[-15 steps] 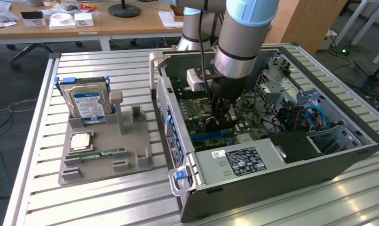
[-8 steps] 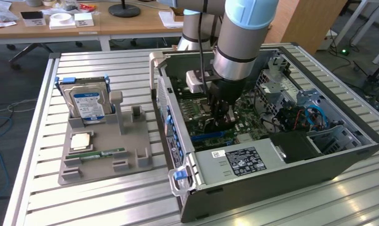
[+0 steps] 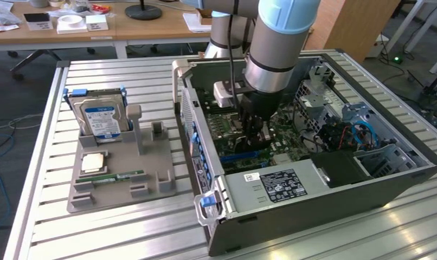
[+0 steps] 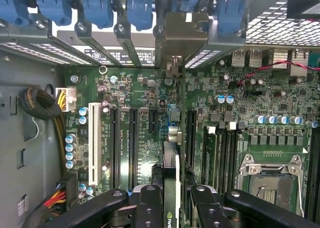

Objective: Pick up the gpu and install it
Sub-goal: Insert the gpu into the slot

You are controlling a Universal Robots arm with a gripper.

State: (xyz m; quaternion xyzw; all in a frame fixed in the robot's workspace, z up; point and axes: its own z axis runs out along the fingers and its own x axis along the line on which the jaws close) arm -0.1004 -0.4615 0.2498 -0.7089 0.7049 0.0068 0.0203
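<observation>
Right up against the wrist camera, the gripper [image 4: 171, 205] is cut off by the picture's edge, so only the black ends of its fingers [image 4: 148, 208] show, and in the exterior view it is sunk into the dark inside of the case, where its tips are hard to make out. Between those fingers stands the gpu [image 4: 171, 175], seen edge-on as a thin black card with a pale strip. The fingers press on it from both sides, so the claw is pinching the card. The card's lower edge is hidden behind its own body, so I cannot tell whether it sits in a slot or only hangs over the motherboard [image 4: 145, 98]. It lines up between the long black expansion slots [image 4: 134, 143]. Beyond it, a row of blue latches [image 4: 97, 8] runs along the rear wall. The open computer case [image 3: 413, 168] lies on its side on the slatted table [image 3: 132, 233] and holds the motherboard, a labelled power supply [image 3: 276, 187] and some blue cables [image 3: 361, 135]. The arm [image 3: 280, 38] reaches down into it and hides much of the board. Well apart, at the exterior view's left, a grey holder [image 3: 157, 179] carries a hard drive [image 3: 99, 116] standing upright, with a memory stick [image 3: 121, 176] lying flat nearer the camera.
</observation>
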